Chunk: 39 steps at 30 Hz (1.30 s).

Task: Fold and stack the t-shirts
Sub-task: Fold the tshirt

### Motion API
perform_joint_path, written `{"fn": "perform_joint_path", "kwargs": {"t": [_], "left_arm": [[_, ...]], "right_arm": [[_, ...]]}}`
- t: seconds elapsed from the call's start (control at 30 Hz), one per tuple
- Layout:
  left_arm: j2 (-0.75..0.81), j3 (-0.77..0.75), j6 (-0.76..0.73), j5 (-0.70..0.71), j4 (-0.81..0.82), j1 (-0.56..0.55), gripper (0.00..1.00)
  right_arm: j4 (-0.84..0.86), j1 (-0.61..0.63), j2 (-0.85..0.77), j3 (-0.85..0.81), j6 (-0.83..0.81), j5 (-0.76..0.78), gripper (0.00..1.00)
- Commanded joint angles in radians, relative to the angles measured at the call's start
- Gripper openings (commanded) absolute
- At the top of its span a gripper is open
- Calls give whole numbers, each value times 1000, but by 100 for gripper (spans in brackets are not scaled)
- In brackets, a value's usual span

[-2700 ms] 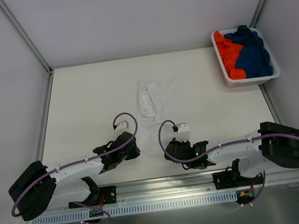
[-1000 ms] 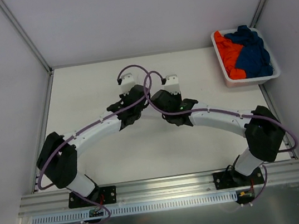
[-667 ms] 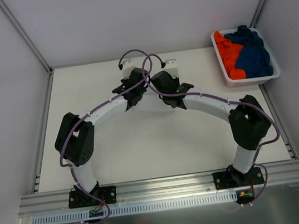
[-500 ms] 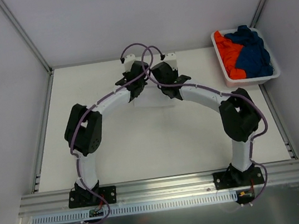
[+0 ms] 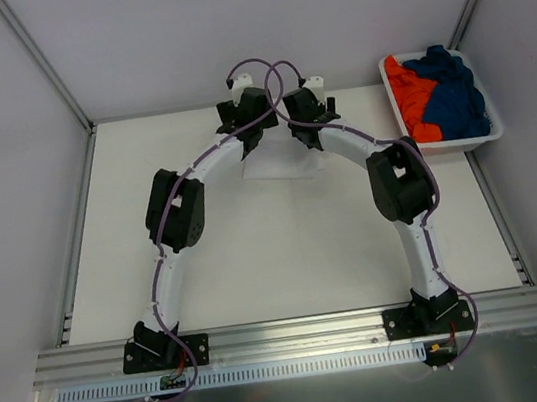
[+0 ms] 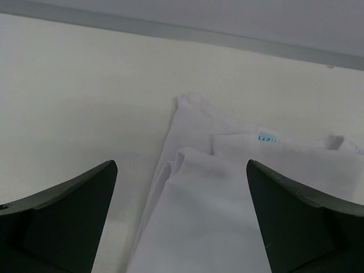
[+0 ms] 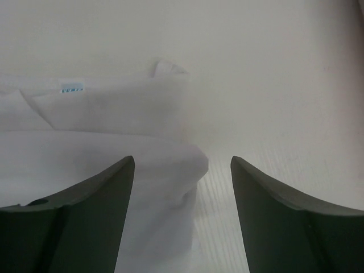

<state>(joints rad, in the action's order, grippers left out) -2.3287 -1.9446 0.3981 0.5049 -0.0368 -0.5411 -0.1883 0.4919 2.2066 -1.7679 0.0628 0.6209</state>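
One of the three shirts looks folded. The plain white cloth t-shirt (image 5: 278, 164) lies as a compact layered rectangle on the pale surface (image 5: 148, 209), toward the far edge and about midway across. Its tiny blue label (image 6: 266, 137) shows on the lower layer, with a doubled-over layer resting on top, nearer the arms.

The bright orange t-shirt (image 5: 407, 99) and the dark blue t-shirt (image 5: 450, 98) lie crumpled together in the white rectangular plastic basket (image 5: 452, 145) at the far right corner. By that reckoning about a third of the job is done, with two folds and the stacking left.

Both arms reach to the far side. The left claw (image 6: 181, 165) is spread wide and grips nothing, poised over the white shirt's left edge. The right claw (image 7: 182, 159) is likewise released, over the right edge, with the upper layer's rounded fold lying between its fingers. Whether either claw's tips touch the cloth cannot be told.
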Motion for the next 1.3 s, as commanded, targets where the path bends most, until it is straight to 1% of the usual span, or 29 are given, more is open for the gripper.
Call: {"fn": "perform_joint_path", "kwargs": {"t": [0.0, 0.07, 0.2, 0.23, 0.27, 0.3, 0.33, 0.37, 0.4, 0.43, 0.47, 0.5, 0.53, 0.63, 0.73, 0.8, 0.9, 0.97, 1.07, 1.13, 1.17, 1.23, 1.27], "left_arm": [[17, -73, -90, 43, 92, 3, 99], [54, -51, -119, 24, 112, -2, 99], [159, 44, -102, -32, 129, -17, 98], [176, 96, -94, -32, 132, -23, 97], [192, 122, -75, -40, 130, -32, 92], [219, 143, -59, -60, 132, -37, 81], [233, 192, -36, -72, 132, -45, 74], [245, 217, -27, -89, 130, -48, 67], [264, 258, -16, -110, 130, -52, 49], [272, 274, -2, -114, 129, -56, 35], [273, 288, 7, -121, 129, -57, 18], [270, 299, 14, -127, 127, -59, 4], [261, 296, 21, -140, 112, -59, 0], [218, 254, 22, -184, 81, -57, 0], [151, 188, 28, -210, 19, -56, 0], [103, 153, 38, -216, -32, -54, 0], [60, 142, 79, -233, -86, -48, 0], [54, 157, 111, -255, -116, -46, 0], [81, 211, 166, -278, -158, -43, 0], [130, 295, 215, -282, -170, -43, 0], [167, 358, 231, -290, -178, -43, 0], [204, 426, 278, -305, -183, -45, 0], [239, 494, 292, -309, -184, -51, 0]], "right_arm": [[107, -7, -5, -65, -88, 65, 72], [157, -15, -27, -54, -130, 60, 73], [156, -15, -102, -15, -130, 17, 72], [162, -15, -145, 10, -120, 7, 72], [180, -13, -168, 78, -101, -12, 72], [206, -13, -192, 114, -94, -53, 72], [216, -10, -229, 143, -80, -65, 72], [217, -7, -245, 194, -64, -78, 69], [217, -3, -255, 214, -66, -108, 67], [207, -3, -271, 229, -54, -121, 62], [198, 0, -274, 246, -26, -145, 30], [193, 2, -272, 248, -14, -156, 11], [152, 4, -269, 245, -3, -168, 1], [97, 2, -213, 194, 5, -242, 1], [32, 2, -134, 114, 25, -306, 0], [7, -3, -81, 63, 44, -375, 0], [-95, -6, -6, -16, 78, -466, 0], [-129, -7, 18, -34, 100, -533, 1], [-137, -6, 4, 27, 144, -599, 1], [-120, -4, -39, 80, 166, -610, 0], [-116, -1, -57, 141, 179, -610, 0], [-105, 7, -115, 200, 190, -644, 0], [-105, 10, -137, 259, 201, -641, 0]]}}
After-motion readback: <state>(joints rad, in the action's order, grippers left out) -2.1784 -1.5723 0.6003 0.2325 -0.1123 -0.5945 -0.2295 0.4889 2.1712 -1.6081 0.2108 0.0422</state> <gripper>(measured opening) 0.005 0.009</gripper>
